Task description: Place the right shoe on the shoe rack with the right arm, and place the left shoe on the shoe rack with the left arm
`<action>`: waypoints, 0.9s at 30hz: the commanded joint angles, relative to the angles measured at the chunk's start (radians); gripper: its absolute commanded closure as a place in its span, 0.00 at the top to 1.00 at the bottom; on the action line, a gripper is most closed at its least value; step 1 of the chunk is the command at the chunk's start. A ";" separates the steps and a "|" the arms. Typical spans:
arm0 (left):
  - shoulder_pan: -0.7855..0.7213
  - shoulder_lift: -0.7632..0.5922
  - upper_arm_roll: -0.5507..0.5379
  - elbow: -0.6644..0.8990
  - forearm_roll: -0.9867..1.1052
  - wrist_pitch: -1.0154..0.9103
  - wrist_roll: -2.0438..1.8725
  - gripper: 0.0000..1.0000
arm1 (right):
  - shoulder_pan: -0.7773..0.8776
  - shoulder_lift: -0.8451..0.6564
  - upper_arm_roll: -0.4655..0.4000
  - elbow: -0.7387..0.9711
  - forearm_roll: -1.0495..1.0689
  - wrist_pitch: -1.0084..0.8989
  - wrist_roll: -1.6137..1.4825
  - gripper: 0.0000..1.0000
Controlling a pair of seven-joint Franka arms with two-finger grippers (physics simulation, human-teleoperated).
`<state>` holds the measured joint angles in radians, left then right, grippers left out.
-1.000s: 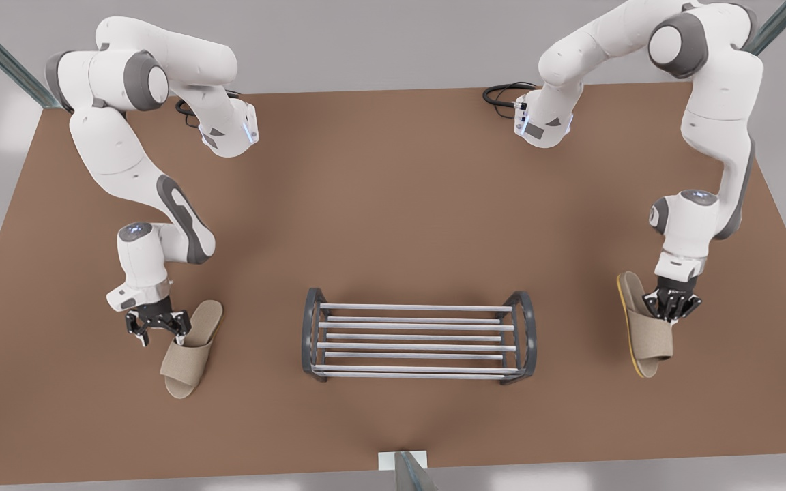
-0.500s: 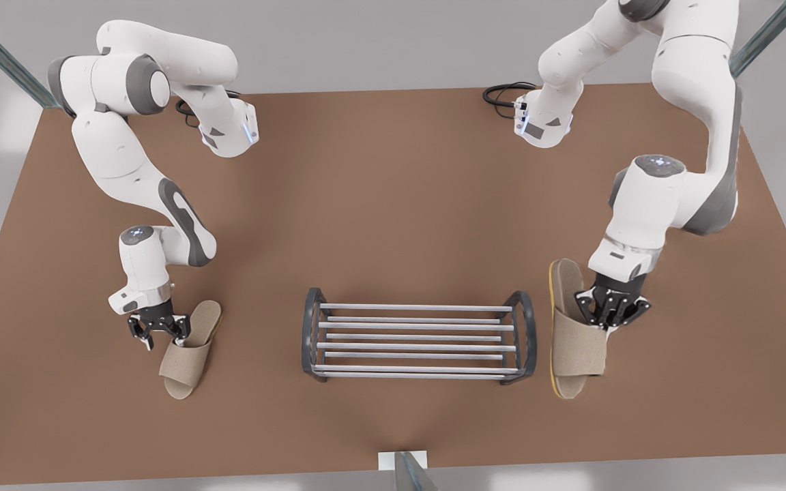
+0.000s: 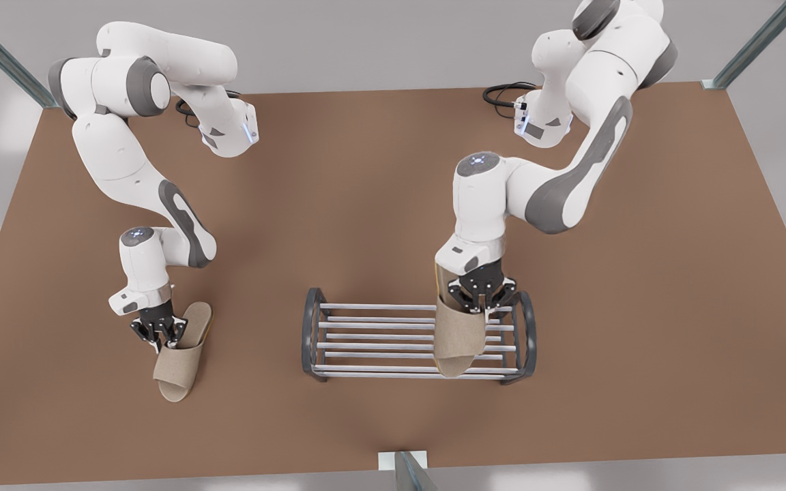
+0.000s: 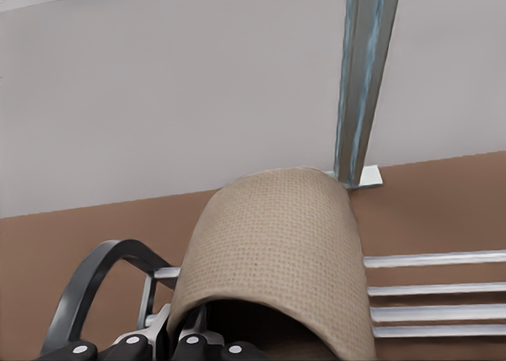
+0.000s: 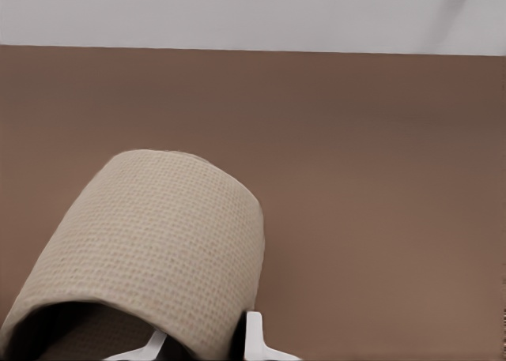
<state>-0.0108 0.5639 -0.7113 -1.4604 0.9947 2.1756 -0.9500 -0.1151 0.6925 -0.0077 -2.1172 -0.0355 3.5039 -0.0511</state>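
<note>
A beige woven-fabric open-toe slipper, the left shoe [image 3: 460, 337], hangs over the low shoe rack [image 3: 417, 337] of dark grey arched end frames and pale silver bars, toward the end on the front view's right. Its wide strap faces up, a thin yellowish sole edge shows along one side, and its open toe points to the near table edge. The left gripper [image 3: 482, 298], small, black and two-fingered, is clamped on the rim of the strap at the slipper's mouth; whether the sole already touches the bars is hard to judge from above. In the left wrist view the same arched strap [image 4: 273, 254] rises just ahead of the gripper's black fingers [image 4: 186, 347], with the rack's dark end frame [image 4: 87, 286] and silver bars to either side of it.

The matching beige slipper, the right shoe [image 3: 179, 353], sits on the brown tabletop [image 3: 366, 204] well apart from the rack, on the front view's left, toe also toward the near edge. The right gripper [image 3: 157, 332] is still closing around the edge of its strap, which shows as a knitted beige arch [image 5: 158, 250] in the right wrist view. Both white jointed arms reach down from the table's far side.
</note>
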 commanded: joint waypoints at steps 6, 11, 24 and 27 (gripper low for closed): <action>0.034 0.036 0.001 -0.090 0.196 0.219 -0.411 0.21 | -0.005 -0.010 0.002 0.000 0.013 0.000 0.008 0.25; 0.054 0.040 0.001 -0.103 0.255 0.233 -0.392 0.21 | -0.012 -0.031 0.002 -0.004 0.019 0.000 0.014 0.21; 0.112 0.037 0.003 -0.210 0.390 0.325 -0.406 0.21 | -0.029 -0.251 0.011 -0.015 0.019 -0.290 0.028 0.21; 0.121 0.039 0.001 -0.224 0.423 0.326 -0.411 0.21 | -0.031 -0.318 0.011 0.009 0.017 -0.446 0.028 0.21</action>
<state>0.1108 0.6040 -0.7092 -1.6818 1.3987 2.4844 -1.2714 -0.1457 0.3853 0.0030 -2.1133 -0.0203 3.2631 -0.0246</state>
